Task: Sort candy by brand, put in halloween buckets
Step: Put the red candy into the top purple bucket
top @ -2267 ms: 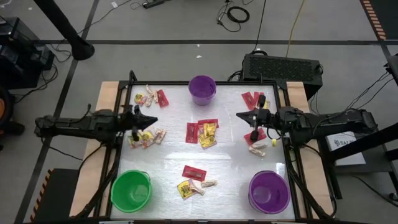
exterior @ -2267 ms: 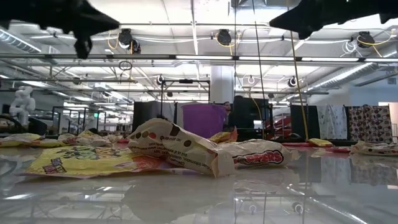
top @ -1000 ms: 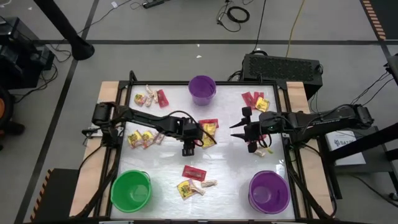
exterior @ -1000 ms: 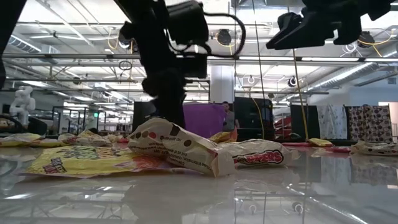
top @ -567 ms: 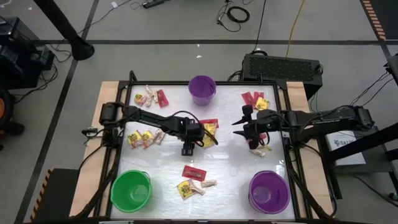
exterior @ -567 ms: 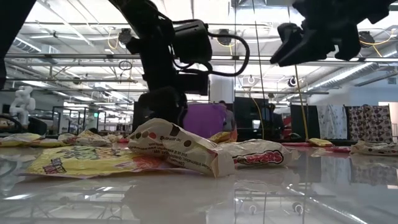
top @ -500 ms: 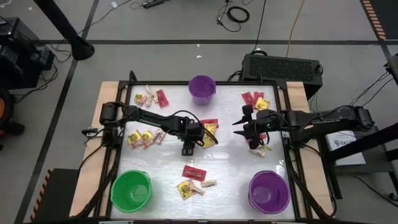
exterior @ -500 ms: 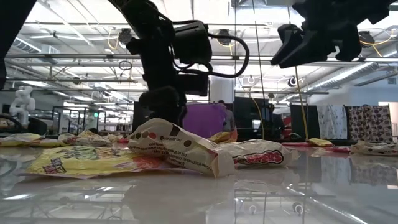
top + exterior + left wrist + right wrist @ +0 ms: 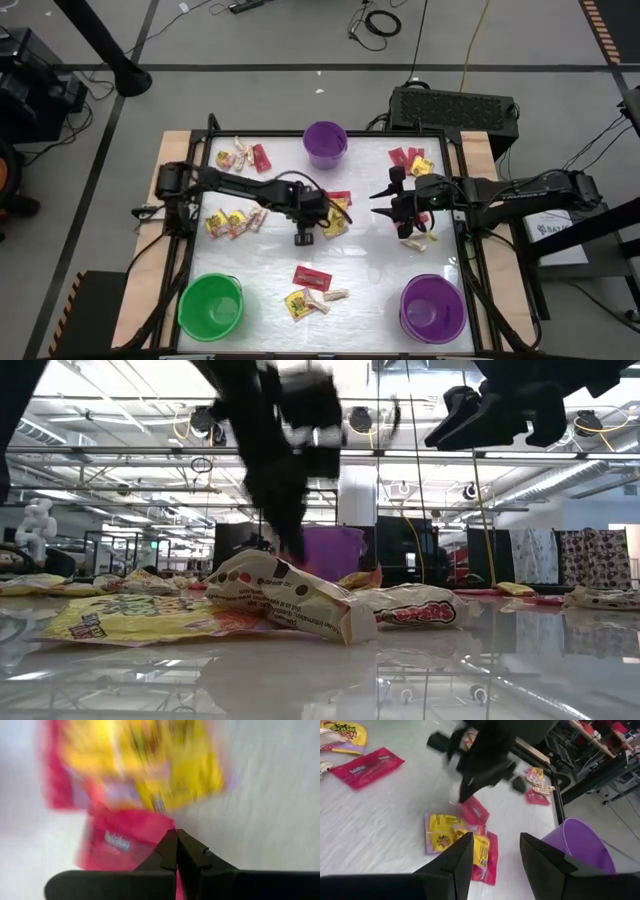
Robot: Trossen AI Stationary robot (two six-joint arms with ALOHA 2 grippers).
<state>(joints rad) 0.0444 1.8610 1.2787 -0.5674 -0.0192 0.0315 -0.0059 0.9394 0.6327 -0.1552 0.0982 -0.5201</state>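
Sorting of mixed candy on a white bench point(image 9: 270, 265), seen from above, at bench level and from both wrists. The left gripper point(image 9: 303, 236) reaches to the central heap, its jaws pressed together on the edge of a flat red packet point(image 9: 122, 847); the left wrist view shows the two fingertips point(image 9: 176, 845) meeting on the packet's rim, a pinch suited to a thin, limp wrapper that offers no body to clasp. In the right wrist view the red packet point(image 9: 474, 812) hangs tilted from those jaws with one end just off the bench, beside the yellow packets point(image 9: 445, 834) left in the heap. The right gripper point(image 9: 405, 222) hovers above the bench near its own side, jaws apart and holding nothing, evidently kept clear of the centre while the left arm works.

Three buckets ring the work area: a green bucket point(image 9: 211, 305) at the near left corner, a purple bucket point(image 9: 433, 308) at the near right, and a second purple bucket point(image 9: 325, 143) at the far middle, one for each brand. All three appear empty. Further candy lies in small clusters: far left point(image 9: 243, 157), left edge point(image 9: 232, 221), near centre point(image 9: 312, 290) and far right point(image 9: 407, 158). Judged from this, sorting has barely begun.
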